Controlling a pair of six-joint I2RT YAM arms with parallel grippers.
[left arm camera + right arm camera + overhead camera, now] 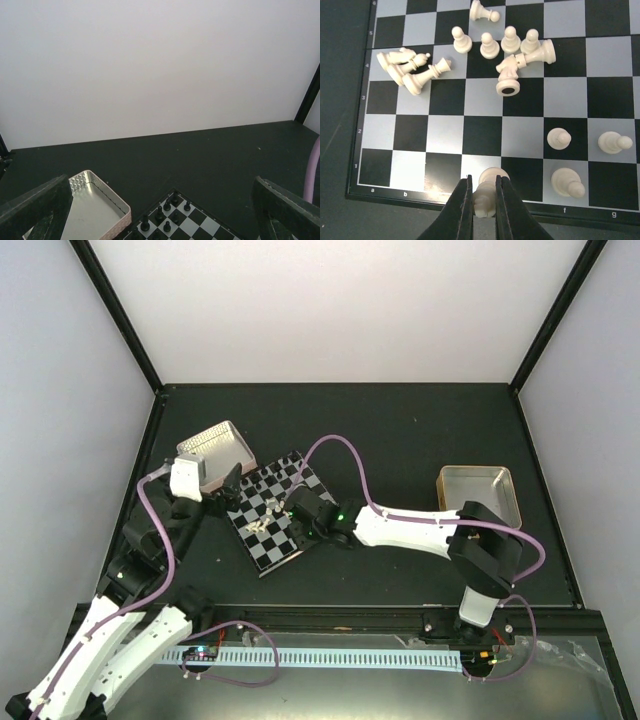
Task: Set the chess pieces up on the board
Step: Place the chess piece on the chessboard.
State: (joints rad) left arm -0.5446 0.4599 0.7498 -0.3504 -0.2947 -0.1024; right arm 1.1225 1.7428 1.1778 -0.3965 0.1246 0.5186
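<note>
One chess piece [491, 176] sits clamped in the right gripper [483, 182].

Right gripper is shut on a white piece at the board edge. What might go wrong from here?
1. The right gripper holds its piece over the first rank, close to the rim of the board; released off-centre, it may topple or roll off.
2. The toppled pieces on rank four lie touching; grasping one will likely drag its neighbours.

Both arms [400, 528] are white with black joints [490, 555], trailing lilac cables [312, 170], and slim black jaws.
</note>
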